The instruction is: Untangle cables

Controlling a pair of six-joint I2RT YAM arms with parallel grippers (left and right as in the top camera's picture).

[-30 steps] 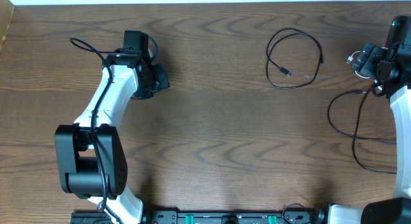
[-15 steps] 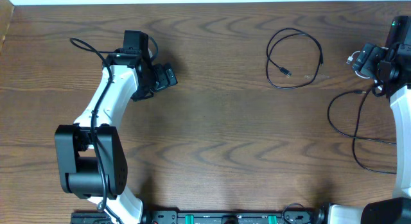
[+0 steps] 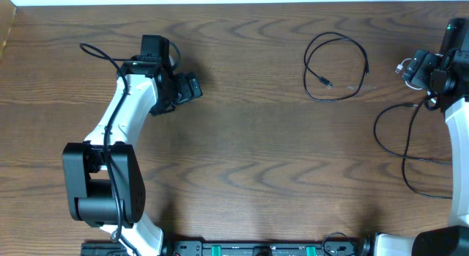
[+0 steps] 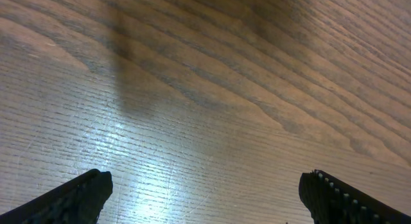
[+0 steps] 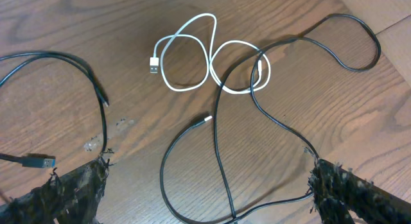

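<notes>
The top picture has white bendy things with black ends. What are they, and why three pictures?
Those are robot arms: a left arm and a right arm, each ending in a two-finger pincher called a gripper. The top picture comes from a camera above the table. The other two come from cameras on the wrists; the dark shapes in their bottom corners are the fingers. Cables lie on the table: one black cable looped by itself, and, in the right wrist view, a white cable crossed by a long black cable. The left gripper sees only bare wood; the right gripper hangs above the cables. Both are open and hold nothing.
</notes>
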